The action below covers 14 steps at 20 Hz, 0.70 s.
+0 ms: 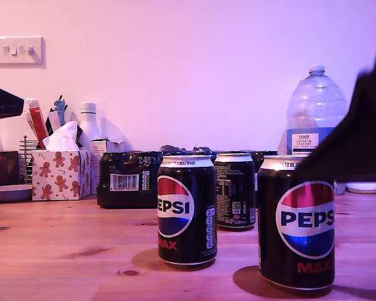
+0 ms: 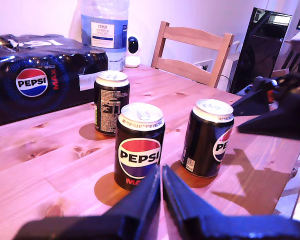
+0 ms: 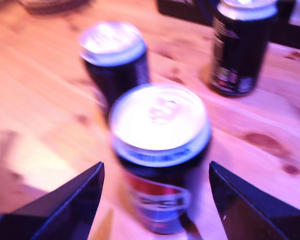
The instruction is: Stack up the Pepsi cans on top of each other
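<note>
Three Pepsi cans stand upright and apart on the wooden table [image 1: 62,251]: the nearest can [image 1: 297,222], a middle can [image 1: 187,210] beside it, and a far can [image 1: 235,190] behind them by the multipack [image 1: 128,179]. My second gripper [image 3: 155,195], spread wide, hovers over the nearest can, its view blurred. Only the first wrist view shows a chair [image 2: 192,50] and my first gripper [image 2: 161,192], pressed closed and empty, just before the middle can.

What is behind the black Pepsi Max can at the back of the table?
Behind the rear black Pepsi Max can sit a shrink-wrapped black Pepsi multipack and a large clear plastic water bottle. The can covers part of the pack, so whatever lies directly behind it is hidden.
</note>
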{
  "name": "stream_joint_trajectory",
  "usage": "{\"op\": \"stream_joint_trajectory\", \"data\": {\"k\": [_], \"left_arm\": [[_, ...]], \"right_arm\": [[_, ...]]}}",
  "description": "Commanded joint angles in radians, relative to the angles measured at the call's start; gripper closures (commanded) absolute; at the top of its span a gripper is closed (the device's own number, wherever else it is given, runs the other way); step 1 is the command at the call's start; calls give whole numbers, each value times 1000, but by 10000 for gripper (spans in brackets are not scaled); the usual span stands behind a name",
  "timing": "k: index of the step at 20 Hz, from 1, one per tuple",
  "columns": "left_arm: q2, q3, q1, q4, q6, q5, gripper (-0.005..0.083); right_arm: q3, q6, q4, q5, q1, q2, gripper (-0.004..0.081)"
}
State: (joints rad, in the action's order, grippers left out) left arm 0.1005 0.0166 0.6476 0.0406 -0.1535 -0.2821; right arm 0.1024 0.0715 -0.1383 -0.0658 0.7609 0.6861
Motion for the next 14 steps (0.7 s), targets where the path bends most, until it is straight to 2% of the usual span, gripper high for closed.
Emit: {"op": "stream_joint_trajectory", "data": {"k": [1, 7, 10, 14], "left_arm": [[5, -14, 3, -8, -4, 2, 793], [5, -14, 3, -3, -4, 2, 793], [5, -14, 3, -3, -4, 2, 793], [4, -14, 3, 1, -4, 2, 793]], "right_arm": [[-3, -10, -64, -20, 4, 57, 164], [-3, -16, -283, -16, 4, 262, 165], [-1, 29, -323, -21, 4, 284, 165], [6, 34, -333, -23, 5, 284, 165]]}}
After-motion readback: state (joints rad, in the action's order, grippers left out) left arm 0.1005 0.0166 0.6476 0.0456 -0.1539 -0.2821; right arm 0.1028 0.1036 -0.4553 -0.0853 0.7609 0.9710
